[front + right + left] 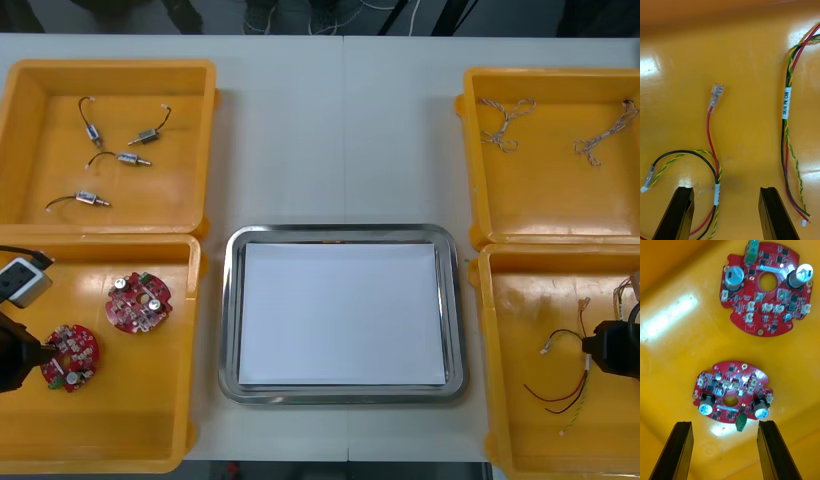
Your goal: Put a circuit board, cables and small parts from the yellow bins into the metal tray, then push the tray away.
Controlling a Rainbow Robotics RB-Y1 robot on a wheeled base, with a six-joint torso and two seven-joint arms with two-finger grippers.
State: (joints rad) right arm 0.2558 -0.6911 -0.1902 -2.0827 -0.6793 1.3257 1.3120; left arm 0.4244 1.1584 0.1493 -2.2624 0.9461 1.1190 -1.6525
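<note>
Left gripper (724, 423) is being held at metal tray's (341, 231) 8 o'clock, jaws spread to straddle circuit board (732, 392) | right gripper (726, 189) at 4 o'clock, jaws spread over red and yellow cable (708, 127).

Flat just beyond the left gripper's (724, 423) parted fingers: a round red circuit board (732, 392), a second board (765, 288) farther out. Ahead of the right gripper (726, 189): a looped red, black and yellow-green cable (711, 157), another cable (788, 123) stretched beside it. Between the grippers: the white-lined metal tray (232, 300).

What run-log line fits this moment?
left end effector open over circuit board | right end effector open over red and yellow cable | metal tray white inside
</note>
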